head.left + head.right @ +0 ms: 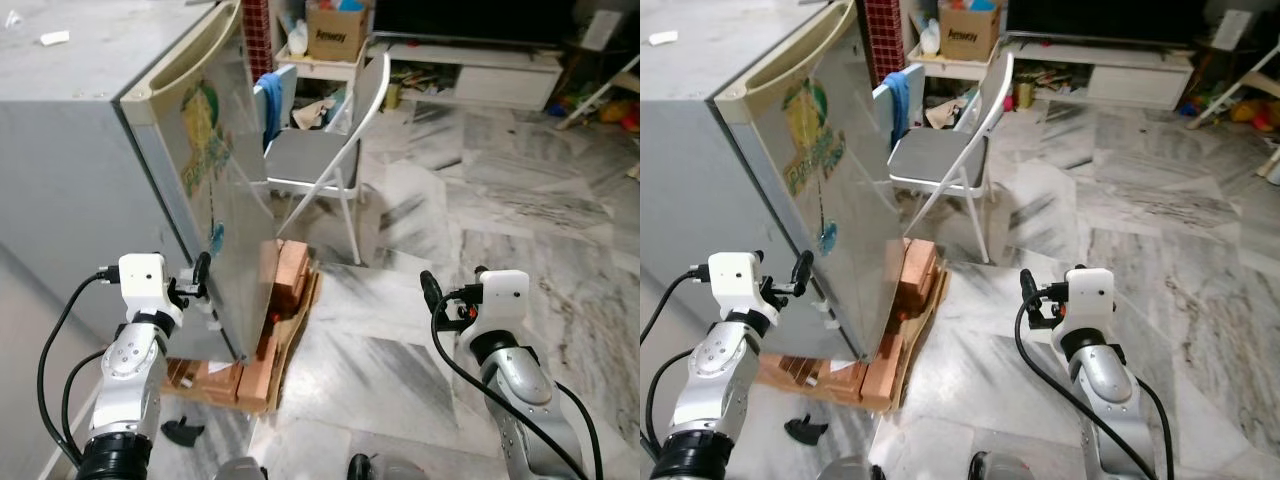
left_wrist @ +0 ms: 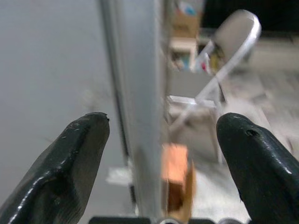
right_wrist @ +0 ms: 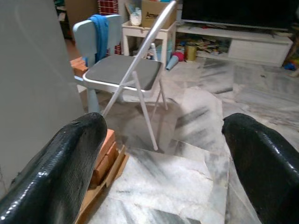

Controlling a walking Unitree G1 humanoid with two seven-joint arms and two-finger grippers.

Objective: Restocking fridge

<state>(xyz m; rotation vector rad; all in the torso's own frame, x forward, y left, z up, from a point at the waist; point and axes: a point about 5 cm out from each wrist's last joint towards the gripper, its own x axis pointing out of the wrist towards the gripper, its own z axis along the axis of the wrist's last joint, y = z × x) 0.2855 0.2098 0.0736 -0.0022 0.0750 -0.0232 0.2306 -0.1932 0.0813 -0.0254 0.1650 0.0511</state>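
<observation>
The room has a grey-veined marble floor (image 1: pixel 470 200), and the landmark is a silver-grey fridge (image 1: pixel 90 170) with stickers on its door. The fridge stands on a stack of bricks (image 1: pixel 275 330) and boards. Beyond the fridge's door edge stands a white folding chair (image 1: pixel 320 150) with a blue cloth (image 1: pixel 270 100) draped near its back. Farther past the chair are a small table carrying a cardboard box (image 1: pixel 335 30) and a low white TV cabinet (image 1: pixel 490 70).

The left gripper (image 1: pixel 200 280) is up against the vertical edge of the fridge door, its fingers spread wide on either side of that edge and holding nothing. The right gripper (image 1: pixel 450 290) hangs over bare floor well to the side of the fridge, fingers parted and empty.

The left wrist view looks straight along the door's edge, with the fridge's grey side to one side and the chair to the other; it is blurred. The right wrist view shows the chair seat and cloth sharply, plus toys and cans by the cabinet.

A small black object (image 1: pixel 182 431) lies on the floor by the fridge's base; what it is cannot be told. The fridge's top is cut off by the frame.
</observation>
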